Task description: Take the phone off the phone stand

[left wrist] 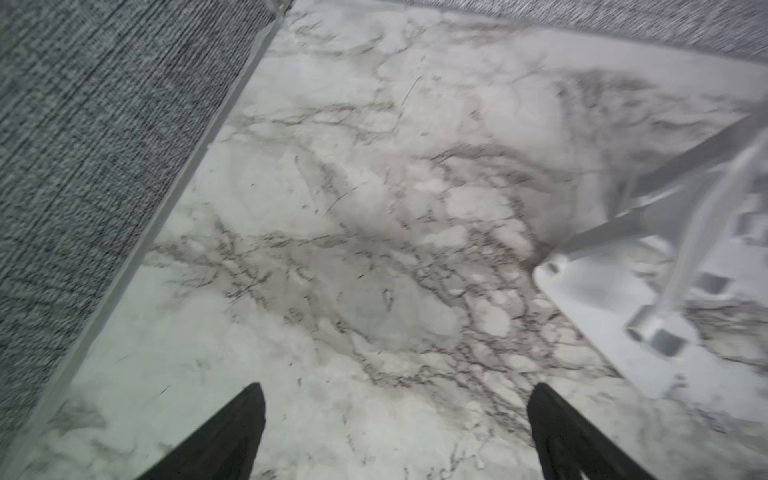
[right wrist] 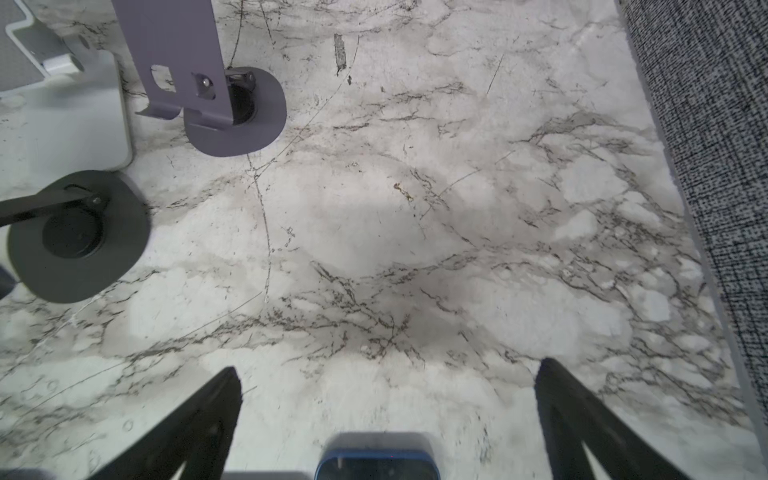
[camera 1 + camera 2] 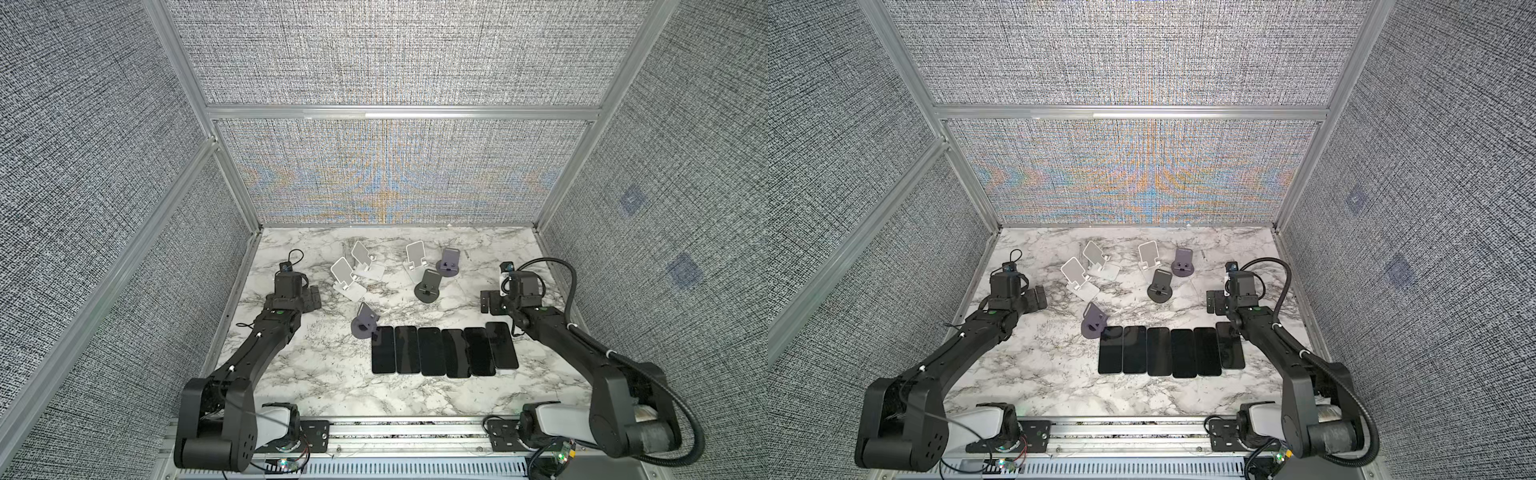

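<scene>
Phones (image 3: 444, 351) lie flat in a row at the counter's (image 3: 316, 374) six o'clock, none on the stands (image 3: 428, 284) toward twelve. They look rigid, slick and thin, so they are best pinched across the long edges. Left pincer (image 1: 397, 390) and right pincer (image 2: 390, 370) both gape, empty.

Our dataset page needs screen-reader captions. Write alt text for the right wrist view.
Open jaws hang above a marble table, with the end of a blue-edged phone showing between them. Farther off stand a purple stand, a dark grey stand and part of a white stand; a grey fabric wall borders the table.
</scene>
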Available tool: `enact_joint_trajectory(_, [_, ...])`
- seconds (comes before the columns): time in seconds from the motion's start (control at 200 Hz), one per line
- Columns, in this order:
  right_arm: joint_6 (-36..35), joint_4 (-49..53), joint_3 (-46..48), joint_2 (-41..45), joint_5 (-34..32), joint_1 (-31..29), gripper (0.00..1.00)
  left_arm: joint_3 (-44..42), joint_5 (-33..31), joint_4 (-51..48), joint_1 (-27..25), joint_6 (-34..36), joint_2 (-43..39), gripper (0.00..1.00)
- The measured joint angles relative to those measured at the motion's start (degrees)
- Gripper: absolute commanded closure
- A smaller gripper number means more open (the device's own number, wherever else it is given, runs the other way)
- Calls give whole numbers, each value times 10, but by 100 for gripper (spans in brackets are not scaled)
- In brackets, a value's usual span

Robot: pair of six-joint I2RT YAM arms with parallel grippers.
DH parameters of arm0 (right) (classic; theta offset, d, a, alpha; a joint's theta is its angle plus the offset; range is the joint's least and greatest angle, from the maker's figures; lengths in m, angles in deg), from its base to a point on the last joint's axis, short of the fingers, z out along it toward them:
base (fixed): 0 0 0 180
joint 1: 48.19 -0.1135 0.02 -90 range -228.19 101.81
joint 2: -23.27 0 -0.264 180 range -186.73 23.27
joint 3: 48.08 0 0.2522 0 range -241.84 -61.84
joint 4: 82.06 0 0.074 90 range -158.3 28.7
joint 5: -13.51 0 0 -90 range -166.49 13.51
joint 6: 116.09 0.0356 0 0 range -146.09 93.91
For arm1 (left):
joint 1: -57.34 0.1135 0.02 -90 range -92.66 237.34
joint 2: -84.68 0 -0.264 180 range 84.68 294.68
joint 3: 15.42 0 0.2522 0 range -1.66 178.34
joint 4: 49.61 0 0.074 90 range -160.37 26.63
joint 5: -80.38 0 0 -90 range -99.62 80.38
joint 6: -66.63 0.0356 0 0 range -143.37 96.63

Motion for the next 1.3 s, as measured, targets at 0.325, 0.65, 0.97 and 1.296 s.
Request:
enact_joint_trajectory(0.325, [-11, -177, 57, -70, -17, -14, 1, -55, -87, 132, 1, 44, 31, 1])
enact_joint_trajectory(0.65, [-47, -325, 101, -99, -40, -17, 1, -123, -89, 342, 17, 90, 88, 1])
enact_joint_trajectory(0.97, [-35, -442, 164, -118, -27, 16, 1, -194, -37, 518, 28, 98, 127, 1])
enact_joint_trajectory(1.296, [-28, -484, 166, -119, 3, 25, 1, -205, -9, 589, 33, 107, 147, 1])
